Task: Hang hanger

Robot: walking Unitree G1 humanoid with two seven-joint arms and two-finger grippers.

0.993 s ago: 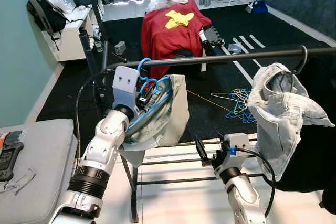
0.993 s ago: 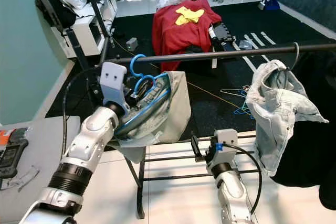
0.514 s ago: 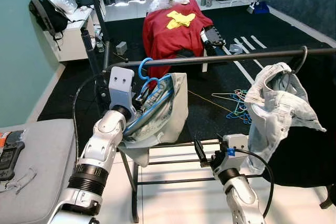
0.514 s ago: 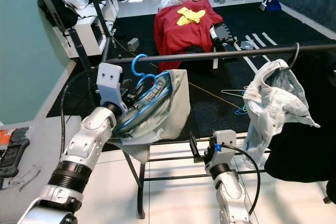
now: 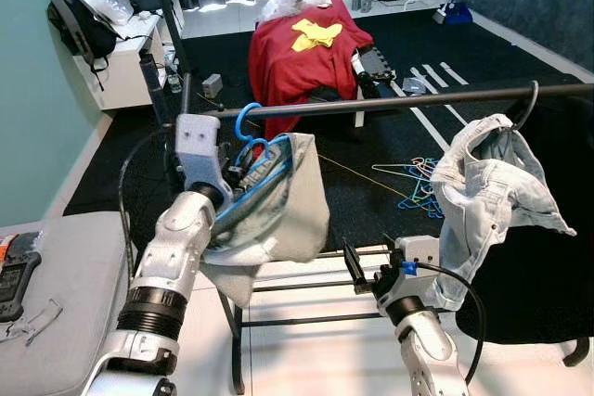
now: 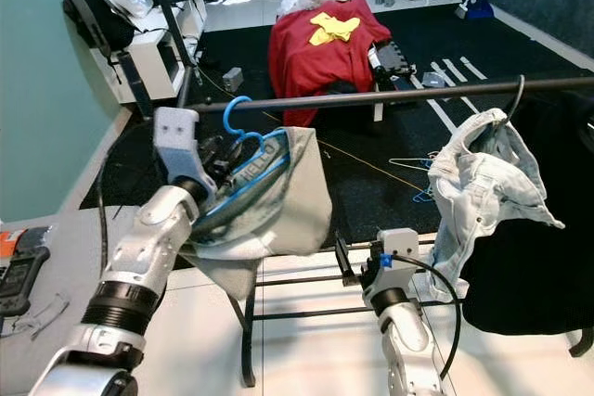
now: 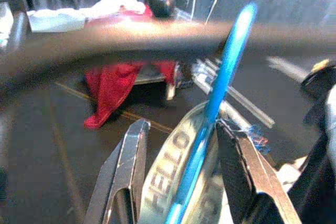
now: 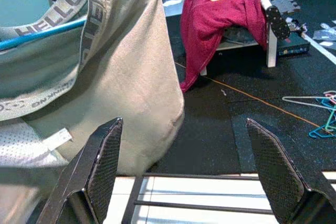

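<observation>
Blue hanger [image 5: 249, 127] with grey garment [image 5: 278, 206] between the open fingers of my left end effector [image 7: 184, 182], hook over black rail [image 5: 390, 99]. Only drawing the end effector away remains. My right end effector [image 8: 189, 166] spread wide, empty, low beside garment.

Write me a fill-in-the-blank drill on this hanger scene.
1. The left gripper is open around a ____ hanger.
2. The waistband of the grey garment on it reads ____.
3. The denim jacket hangs from the black ____.
4. The right gripper is ____.

Missing words: blue; HELLO; rail; open
</observation>
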